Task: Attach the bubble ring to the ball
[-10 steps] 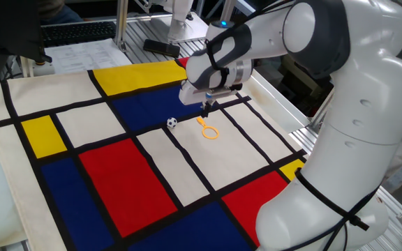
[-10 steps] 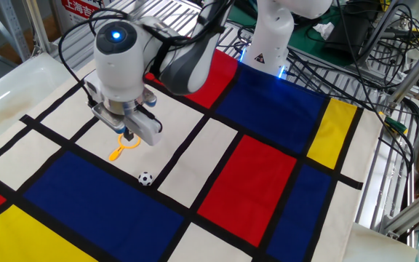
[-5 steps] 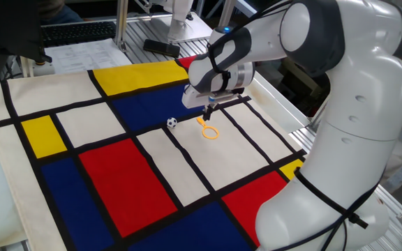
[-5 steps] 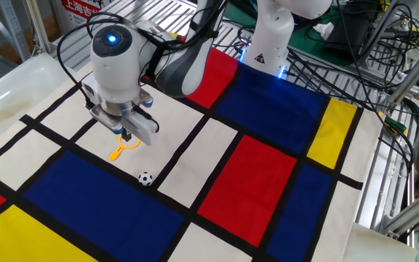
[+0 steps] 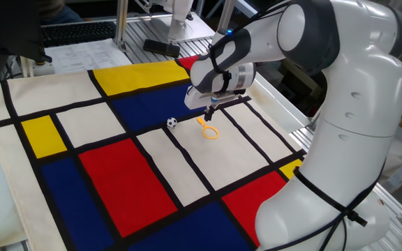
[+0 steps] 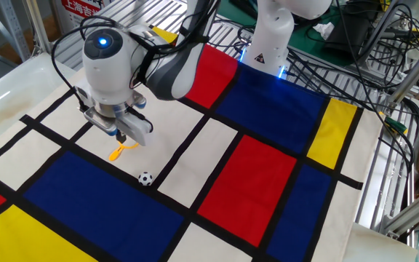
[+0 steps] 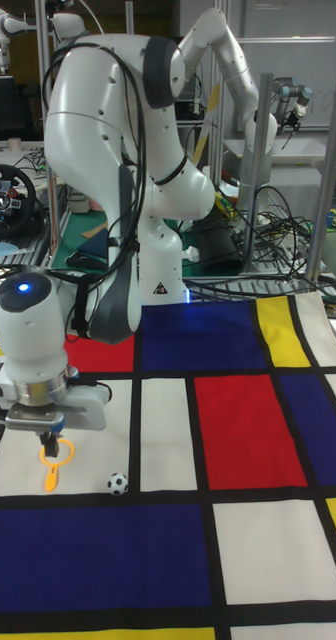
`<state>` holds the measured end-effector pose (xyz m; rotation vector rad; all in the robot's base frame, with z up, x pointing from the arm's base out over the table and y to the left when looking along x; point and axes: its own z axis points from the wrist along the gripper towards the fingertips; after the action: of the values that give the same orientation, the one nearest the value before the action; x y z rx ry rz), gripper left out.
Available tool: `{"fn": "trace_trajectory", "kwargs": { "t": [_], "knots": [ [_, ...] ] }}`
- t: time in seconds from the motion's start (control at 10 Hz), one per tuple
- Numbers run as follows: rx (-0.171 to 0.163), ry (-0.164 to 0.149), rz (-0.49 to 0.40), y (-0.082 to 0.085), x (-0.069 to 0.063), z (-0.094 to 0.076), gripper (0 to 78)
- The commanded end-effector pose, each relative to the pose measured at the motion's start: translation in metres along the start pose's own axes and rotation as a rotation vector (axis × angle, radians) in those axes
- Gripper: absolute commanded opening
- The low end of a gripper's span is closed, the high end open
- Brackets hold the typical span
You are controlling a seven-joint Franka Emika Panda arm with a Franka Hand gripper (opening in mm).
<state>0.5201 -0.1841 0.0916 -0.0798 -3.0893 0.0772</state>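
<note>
My hand point(image 5: 211, 106) hangs just above the bubble ring point(image 5: 209, 128), over its handle end and not touching it; its fingers look close together with nothing between them, though I cannot tell the gap for certain. The ring lies flat on the patterned cloth point(image 5: 117, 174) covering the bench, a thin orange plastic loop on a short straight handle, its long axis running from under me out to the loop. The ball point(image 5: 172, 123), tiny, white with black patches, sits off to the side of the handle, near but apart.
</note>
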Motion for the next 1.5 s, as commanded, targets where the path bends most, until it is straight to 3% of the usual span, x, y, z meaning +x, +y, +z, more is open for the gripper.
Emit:
{"fn": "trace_trajectory", "kwargs": {
  "t": [0.1,0.5,1.5],
  "knots": [
    [-0.001,-0.014,-0.008,-0.007,-0.009,0.006,0.0],
    [-0.007,-0.025,-0.001,-0.004,-0.013,0.017,0.0],
    [-0.025,-0.023,-0.001,-0.003,-0.014,0.020,0.0]
  ]
}}
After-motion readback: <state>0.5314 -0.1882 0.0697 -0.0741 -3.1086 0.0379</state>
